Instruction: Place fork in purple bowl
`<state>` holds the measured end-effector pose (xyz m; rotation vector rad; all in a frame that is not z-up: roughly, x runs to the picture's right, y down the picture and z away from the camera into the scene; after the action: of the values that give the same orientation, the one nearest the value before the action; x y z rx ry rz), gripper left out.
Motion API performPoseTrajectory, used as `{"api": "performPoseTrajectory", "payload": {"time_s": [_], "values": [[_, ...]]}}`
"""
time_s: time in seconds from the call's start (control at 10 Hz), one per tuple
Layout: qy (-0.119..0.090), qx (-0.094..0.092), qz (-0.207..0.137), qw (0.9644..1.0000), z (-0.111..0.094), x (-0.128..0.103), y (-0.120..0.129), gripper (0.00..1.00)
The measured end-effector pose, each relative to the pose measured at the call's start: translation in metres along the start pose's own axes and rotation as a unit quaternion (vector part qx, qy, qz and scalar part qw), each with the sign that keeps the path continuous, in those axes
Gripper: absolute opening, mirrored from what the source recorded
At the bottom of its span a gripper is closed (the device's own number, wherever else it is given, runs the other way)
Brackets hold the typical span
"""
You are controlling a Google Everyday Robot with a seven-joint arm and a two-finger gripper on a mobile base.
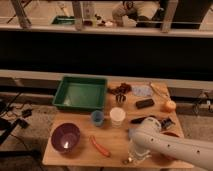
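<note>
Clutter covers a wooden table (75,154) set in front of a dark counter. The gripper (132,158) is down at the table's front edge, right of centre, at the end of a thick white arm (167,146) that reaches in from the lower right corner. Whether the gripper is open or closed cannot be told, because the arm's bulk covers most of it. A small pale glint at the gripper's lower left side looks like the fork (126,161), lying on the tabletop right at the front edge. Touching or merely close is not clear.

The purple bowl (65,137) stands on the front left part of the table, well apart from the gripper and the fork, and its paler inside holds nothing. Between bowl and gripper lies an orange stick (100,146), angled on the wood (nearer to the bowl than to the arm).

Behind these, a small blue cup (97,118) and a white cup (117,116) stand side by side near the table's middle. A green tray (64,95) fills the back left. On the right side sit a black block (145,103) and an orange ball (170,105), with a dark-handled utensil (139,120) just behind the arm.
</note>
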<state>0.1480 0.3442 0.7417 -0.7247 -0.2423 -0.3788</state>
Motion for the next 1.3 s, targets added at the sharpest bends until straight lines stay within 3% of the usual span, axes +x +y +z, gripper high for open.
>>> {"api": "performPoseTrajectory", "payload": {"time_s": [0.2,1.3], "values": [[0.003,0.001,-0.001,1.0,0.0024,0.0017,-0.001,0.03],[0.005,0.01,0.004,0.9999,-0.0029,0.0058,-0.0001,0.02]]}}
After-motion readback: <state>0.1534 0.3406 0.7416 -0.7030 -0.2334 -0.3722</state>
